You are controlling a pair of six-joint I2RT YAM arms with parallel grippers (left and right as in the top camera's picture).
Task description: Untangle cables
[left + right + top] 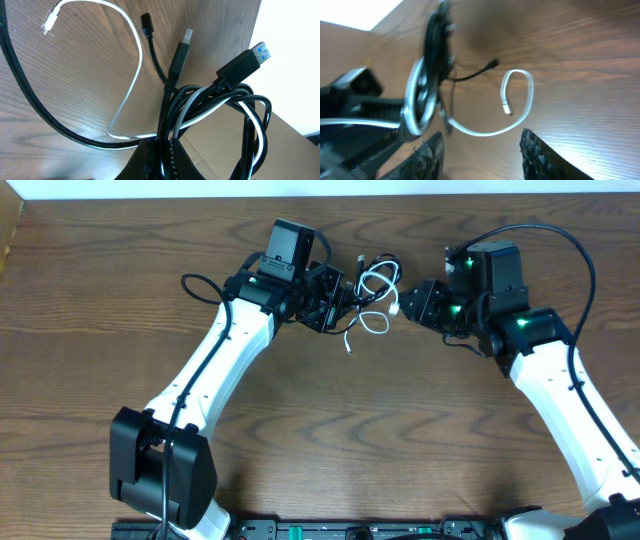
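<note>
The white cable (376, 323) and the black cable (381, 268) hang tangled above the table's back middle. My left gripper (343, 300) is shut on the bundle; in its wrist view the gripper (167, 146) pinches black and white strands together. Above it fan out the black cable (172, 75) with its blue-tipped plug (256, 54) and the white cable (132, 65) with its small plug (49, 22). My right gripper (408, 302) is open just right of the tangle. In its view the gripper (482, 150) holds nothing, and the white cable (522, 102) curves just beyond the fingers (432, 155).
The wooden table's far edge (420, 194) runs close behind the tangle. Thick black arm wires (560, 235) arch over the right arm, and another loops (197, 283) by the left arm. The left arm's base (160, 470) stands at the front left.
</note>
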